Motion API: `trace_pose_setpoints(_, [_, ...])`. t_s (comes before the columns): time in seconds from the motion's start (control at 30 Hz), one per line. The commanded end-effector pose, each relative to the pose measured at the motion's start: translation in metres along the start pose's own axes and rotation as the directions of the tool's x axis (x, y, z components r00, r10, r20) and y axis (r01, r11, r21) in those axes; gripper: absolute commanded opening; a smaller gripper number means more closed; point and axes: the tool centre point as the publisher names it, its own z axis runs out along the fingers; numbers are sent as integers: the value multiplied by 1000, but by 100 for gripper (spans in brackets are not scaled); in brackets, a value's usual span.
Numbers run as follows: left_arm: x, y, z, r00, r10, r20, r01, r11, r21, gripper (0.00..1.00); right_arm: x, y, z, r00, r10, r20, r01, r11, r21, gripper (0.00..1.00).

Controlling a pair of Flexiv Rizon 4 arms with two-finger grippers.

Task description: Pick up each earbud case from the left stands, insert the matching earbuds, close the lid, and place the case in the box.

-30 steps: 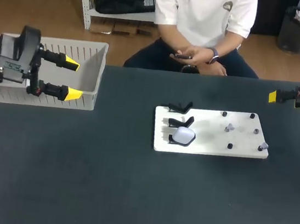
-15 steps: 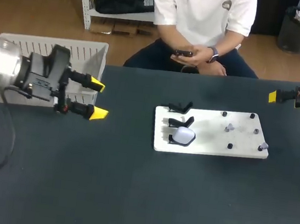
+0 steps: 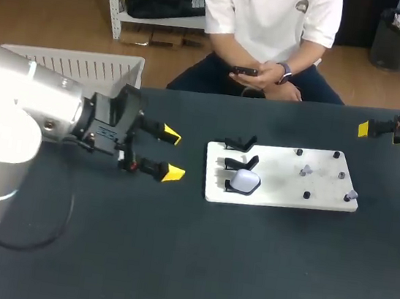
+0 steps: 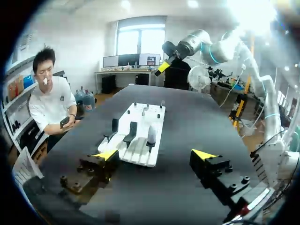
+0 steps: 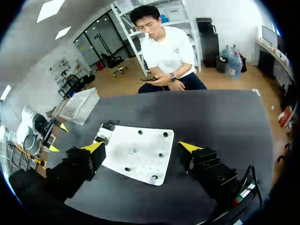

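White earbud case (image 3: pixel 244 180) is sitting on the front stand of the board (image 3: pixel 282 196).
Left gripper (image 3: pixel 173 155) is hovering beside the board, fingers wide apart and empty; right gripper (image 5: pixel 141 146) is hanging likewise, well apart. Likely risk: a low finger clipping the empty stands (image 3: pixel 239 144) or toppling the case.

Left hand (image 3: pixel 173 155) above the tabletop (image 3: pixel 170 263), board (image 3: pixel 282 196) just ahead of its fingertips, earbud case (image 3: pixel 244 180) on the board's near end, box (image 3: pixel 85 68) behind the hand, right hand (image 5: pixel 140 146) well beyond the board's far end
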Motion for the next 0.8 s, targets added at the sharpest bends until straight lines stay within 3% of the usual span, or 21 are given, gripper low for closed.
trace_pose_setpoints(0.03, [-3, 3, 26, 1000, -2, -22, 2, 1000, 0, 100, 0, -1, 1, 1000, -1, -1, 1, 1000, -1, 100])
trace_pose_setpoints(0.37, [-3, 3, 26, 1000, -2, -22, 2, 1000, 0, 100, 0, -1, 1, 1000, -1, -1, 1, 1000, -1, 100])
trace_pose_setpoints(0.5, [2, 1, 39, 998, -1, -68, -2, 999, -37, 100, 0, -1, 1, 1000, -1, -1, 1, 1000, -1, 100])
trace_pose_setpoints(0.8, [-2, 1, 72, 993, 66, -101, -67, 998, -7, 100, 0, -1, 1, 1000, -1, -1, 1, 1000, -1, 100])
